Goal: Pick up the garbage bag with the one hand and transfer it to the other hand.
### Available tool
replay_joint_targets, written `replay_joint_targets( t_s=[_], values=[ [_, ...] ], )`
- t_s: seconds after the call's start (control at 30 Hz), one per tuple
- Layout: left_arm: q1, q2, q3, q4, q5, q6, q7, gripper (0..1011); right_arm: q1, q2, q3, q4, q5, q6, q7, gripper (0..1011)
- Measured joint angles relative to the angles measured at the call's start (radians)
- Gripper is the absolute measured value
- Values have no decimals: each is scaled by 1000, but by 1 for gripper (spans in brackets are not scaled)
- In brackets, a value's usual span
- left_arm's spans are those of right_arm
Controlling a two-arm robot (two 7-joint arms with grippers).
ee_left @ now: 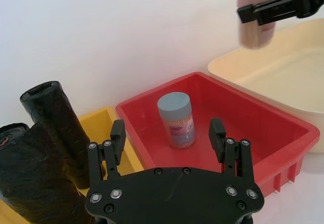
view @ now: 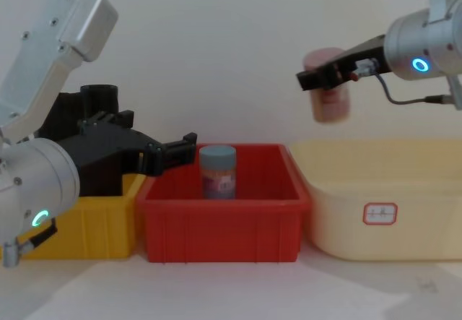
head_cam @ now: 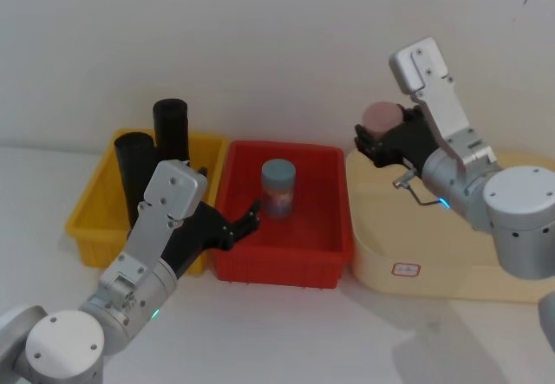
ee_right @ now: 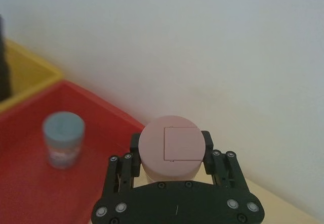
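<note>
left gripper (ee_left: pixel 167 130): open, over red bin (head_cam: pixel 282 273)
right gripper (ee_right: pixel 171 142): clamped on pink jar (view: pixel 328 103)
step: carry pink jar to cream bin; garbage bag (head_cam: pixel 133 165) untouched, left gripper's 10 o'clock
next: release jar over cream bin

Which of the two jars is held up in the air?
The pink-lidded jar, clamped in the right gripper above the cream bin; the blue-lidded jar stands in the red bin.

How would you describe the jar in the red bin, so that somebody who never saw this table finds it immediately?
Look at the red bin in the middle, between the yellow bin and the cream bin. One small jar stands upright inside it. Its lid is grey-blue; the pink-lidded jar is up in the right gripper, above the cream bin.
</note>
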Motion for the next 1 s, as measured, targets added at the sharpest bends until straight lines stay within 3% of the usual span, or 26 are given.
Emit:
replay_joint_targets(
  t_s=[0.3,0.67,1.0],
  values=[
    [0,0,0,0,0,0,0,1001,-28,8,26,-41,-42,100,-76,664],
    [0,0,0,0,0,0,0,1001,-59,8,68,-71,-96,230,-175,960],
    [0,0,0,0,0,0,0,1001,-79,0,109,-76,-142,336,-262,1001]
  ],
)
